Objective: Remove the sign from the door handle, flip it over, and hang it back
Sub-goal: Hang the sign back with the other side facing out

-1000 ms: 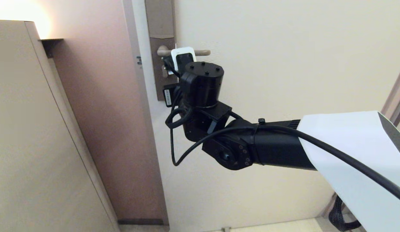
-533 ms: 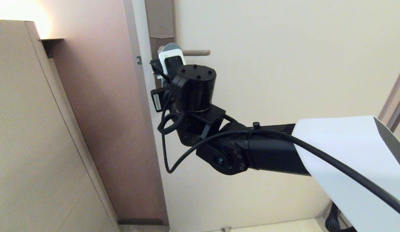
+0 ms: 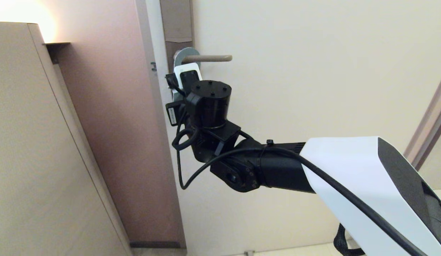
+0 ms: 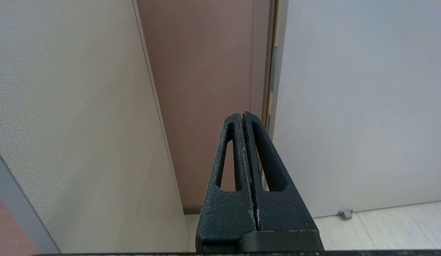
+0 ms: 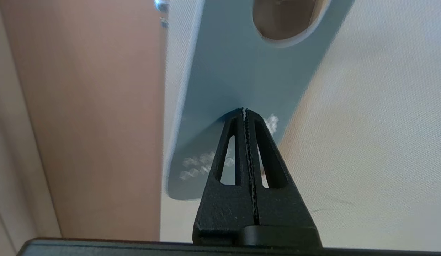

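Door (image 3: 295, 71) cream; pinkish wall (image 3: 110, 117) left, perhaps recessed.

Sign (image 5: 238, 67) showing a plain blue face with small white lettering near its lower end; in the head view its edge is reading white. Door handle (image 3: 210, 58) appearing matte beige-bronze, on a grey-brown backplate (image 3: 177, 21). Door (image 3: 313, 89) looking cream; frame panel (image 3: 110, 106) looking dusty pink-brown. Right gripper (image 5: 246, 117) and left gripper (image 4: 243, 121) showing textured black.
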Motion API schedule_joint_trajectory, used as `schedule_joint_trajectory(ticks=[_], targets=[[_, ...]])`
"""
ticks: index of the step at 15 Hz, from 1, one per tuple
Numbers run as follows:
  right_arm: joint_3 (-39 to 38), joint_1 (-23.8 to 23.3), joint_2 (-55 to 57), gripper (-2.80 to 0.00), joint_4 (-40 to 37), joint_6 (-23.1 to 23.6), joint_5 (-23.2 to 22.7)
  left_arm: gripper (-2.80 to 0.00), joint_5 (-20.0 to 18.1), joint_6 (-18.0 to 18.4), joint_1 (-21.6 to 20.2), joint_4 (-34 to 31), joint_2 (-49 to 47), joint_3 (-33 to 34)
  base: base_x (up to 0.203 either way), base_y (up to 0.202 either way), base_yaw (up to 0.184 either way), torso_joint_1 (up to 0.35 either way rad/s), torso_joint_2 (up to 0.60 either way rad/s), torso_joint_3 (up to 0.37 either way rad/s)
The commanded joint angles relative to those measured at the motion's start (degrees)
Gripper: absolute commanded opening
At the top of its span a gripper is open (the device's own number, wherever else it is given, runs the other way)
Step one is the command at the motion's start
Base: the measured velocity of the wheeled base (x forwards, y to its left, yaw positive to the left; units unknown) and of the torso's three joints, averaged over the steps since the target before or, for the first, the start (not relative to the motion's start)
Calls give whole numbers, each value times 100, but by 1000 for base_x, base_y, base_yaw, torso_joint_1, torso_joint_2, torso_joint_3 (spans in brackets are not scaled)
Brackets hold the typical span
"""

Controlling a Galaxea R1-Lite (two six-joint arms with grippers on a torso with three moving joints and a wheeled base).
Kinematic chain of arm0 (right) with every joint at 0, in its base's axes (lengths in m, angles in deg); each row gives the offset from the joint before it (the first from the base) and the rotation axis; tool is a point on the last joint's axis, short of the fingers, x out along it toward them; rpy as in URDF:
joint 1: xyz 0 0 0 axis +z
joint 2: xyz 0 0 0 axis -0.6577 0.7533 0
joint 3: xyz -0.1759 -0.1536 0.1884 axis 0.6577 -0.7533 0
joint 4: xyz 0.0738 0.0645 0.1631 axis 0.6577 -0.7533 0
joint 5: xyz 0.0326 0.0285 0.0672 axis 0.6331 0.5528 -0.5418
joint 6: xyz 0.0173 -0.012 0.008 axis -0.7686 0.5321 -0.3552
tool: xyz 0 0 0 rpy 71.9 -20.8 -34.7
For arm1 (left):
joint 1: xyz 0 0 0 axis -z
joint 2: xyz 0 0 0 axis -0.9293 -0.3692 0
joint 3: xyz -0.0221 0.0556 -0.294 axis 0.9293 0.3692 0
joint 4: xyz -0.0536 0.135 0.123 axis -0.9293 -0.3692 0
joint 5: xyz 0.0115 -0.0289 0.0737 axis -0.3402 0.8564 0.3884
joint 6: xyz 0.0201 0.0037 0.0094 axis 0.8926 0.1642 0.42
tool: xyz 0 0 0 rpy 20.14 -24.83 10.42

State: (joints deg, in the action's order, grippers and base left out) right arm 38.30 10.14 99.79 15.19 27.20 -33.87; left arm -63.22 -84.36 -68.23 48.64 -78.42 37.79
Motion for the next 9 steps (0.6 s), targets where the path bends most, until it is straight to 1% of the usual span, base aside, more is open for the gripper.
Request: schedule_joint_trajectory(ticks=[1,3,5,9], targets=[[25,-44,158,-280,31,5,-26,-280,-2,0,-1,-2,-7,1,0,0,0,0,0,0],[28,-175,176,-280,35,-3,-258,-280,-2,0,-1,-2,-7,2,0,0,0,0,0,0],[28,-234,149,-280,90,-12,-309,-280,-2,0,-1,-2,-7,2,0,0,0,0,0,0],[-6,-201,6,-280,365,-22,-373,-280,-2,0,-1,-2,-7,2,0,0,0,0,0,0]])
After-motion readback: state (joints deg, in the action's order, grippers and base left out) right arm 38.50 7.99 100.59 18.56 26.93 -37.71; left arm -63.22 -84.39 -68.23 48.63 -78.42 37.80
